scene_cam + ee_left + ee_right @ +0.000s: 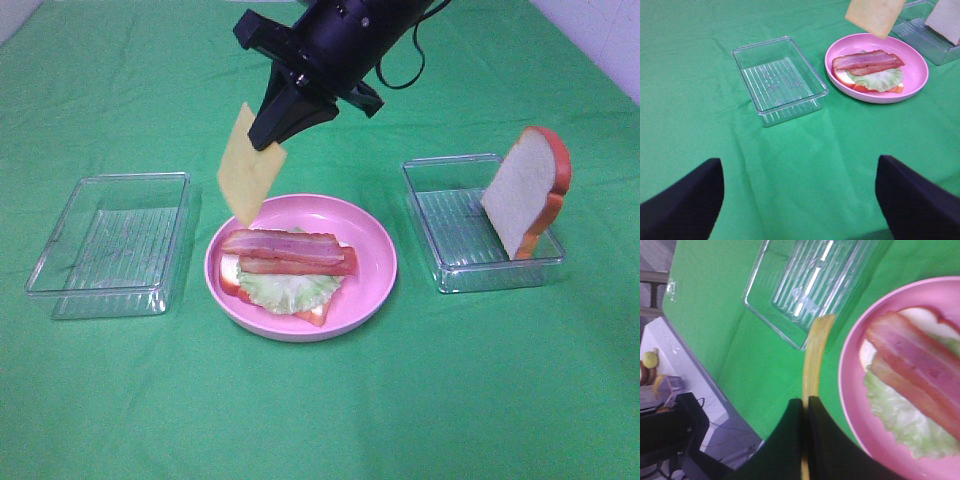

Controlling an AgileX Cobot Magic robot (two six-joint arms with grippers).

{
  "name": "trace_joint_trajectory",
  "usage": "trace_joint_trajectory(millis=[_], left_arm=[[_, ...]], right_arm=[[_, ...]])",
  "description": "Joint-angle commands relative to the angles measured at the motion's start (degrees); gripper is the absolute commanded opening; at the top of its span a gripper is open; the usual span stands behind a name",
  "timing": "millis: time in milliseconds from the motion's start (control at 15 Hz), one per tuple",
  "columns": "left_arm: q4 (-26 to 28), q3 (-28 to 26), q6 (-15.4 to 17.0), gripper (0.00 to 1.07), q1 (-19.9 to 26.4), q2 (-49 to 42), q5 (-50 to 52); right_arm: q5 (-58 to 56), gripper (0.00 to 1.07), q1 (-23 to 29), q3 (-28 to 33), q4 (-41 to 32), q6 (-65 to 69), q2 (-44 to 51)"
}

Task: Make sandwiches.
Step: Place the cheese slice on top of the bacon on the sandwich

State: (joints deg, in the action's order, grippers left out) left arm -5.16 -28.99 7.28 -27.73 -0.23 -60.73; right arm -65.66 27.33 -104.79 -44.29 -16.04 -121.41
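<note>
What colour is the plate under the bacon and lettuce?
Pink all over. The plate shows best in the exterior high view.

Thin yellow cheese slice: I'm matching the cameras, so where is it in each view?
Exterior high: thin yellow cheese slice dangles above the round pink plate's left rim.
Left wrist: slice above plate's far rim.
Right wrist: slice edge-on, in shut jaws.
Landmark: the plate.

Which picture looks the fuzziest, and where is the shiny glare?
Right wrist view: fuzziest, cheese slice and bacon soft, glare streaks on the clear tray. Exterior high view: sharp, even light, faint shadow under the pink plate. Left wrist view: left gripper's fingers are dark blurs.
</note>
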Motion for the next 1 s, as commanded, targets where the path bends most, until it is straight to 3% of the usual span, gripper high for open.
trace_joint_trajectory(millis=[67, 400, 800, 933, 1000], left_arm=[[0.2, 0.2, 0.1, 0.79, 0.0, -1.4, 0.6], [0.2, 0.2, 0.1, 0.79, 0.0, -1.4, 0.6], [0.2, 0.2, 0.1, 0.79, 0.0, -1.4, 0.6], [0.2, 0.2, 0.1, 0.79, 0.0, -1.4, 0.6], [0.2, 0.2, 0.1, 0.79, 0.0, -1.4, 0.6]], right_arm=[[1.8, 0.0, 0.3, 3.4, -3.4, -2.1, -0.9], [3.7, 0.0, 0.2, 5.2, -8.0, -4.3, -8.1], [9.4, 0.02, 0.2, 5.0, 5.7, 8.3, -7.7], [9.8, 0.25, 0.2, 5.0, 8.8, 11.1, -7.7], [9.8, 0.31, 0.2, 5.0, 8.9, 11.2, -7.7]])
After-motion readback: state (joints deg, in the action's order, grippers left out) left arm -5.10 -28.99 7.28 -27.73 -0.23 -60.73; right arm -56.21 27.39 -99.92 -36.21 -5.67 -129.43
